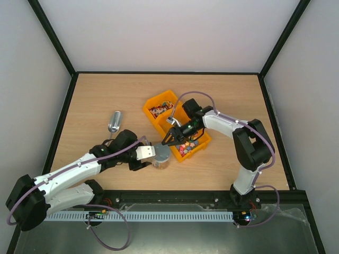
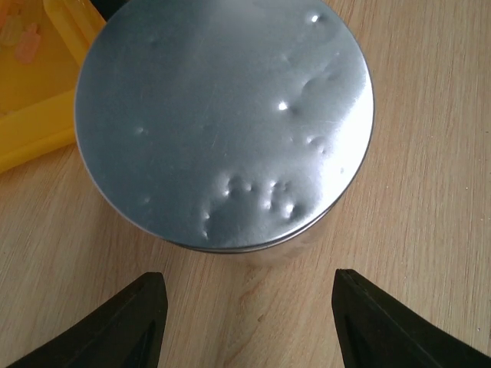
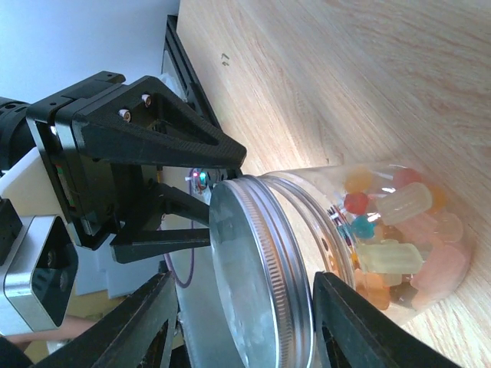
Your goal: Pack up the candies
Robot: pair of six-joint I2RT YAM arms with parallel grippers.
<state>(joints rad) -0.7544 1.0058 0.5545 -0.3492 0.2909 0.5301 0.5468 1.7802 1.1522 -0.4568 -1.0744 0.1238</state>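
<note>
The left gripper (image 2: 249, 274) is held wide open, its fingers spread just short of the jar (image 3: 383, 230). The jar's dented metal lid (image 2: 222, 115) is seen straight ahead of it. The right gripper (image 3: 245, 276) is also opened, and the lid is straddled by its fingers. A gap is seen at one finger, but contact at the other cannot be told. The jar is filled with pastel pieces. The candies (image 1: 158, 110) are heaped beyond the right gripper, in the far compartment of the orange bin (image 1: 168, 98). Chunkier pastel blocks (image 1: 188, 149) are held in the compartment close beside that gripper. A metal scoop (image 1: 114, 121) is laid on the table (image 1: 106, 95), close beside the left gripper.
</note>
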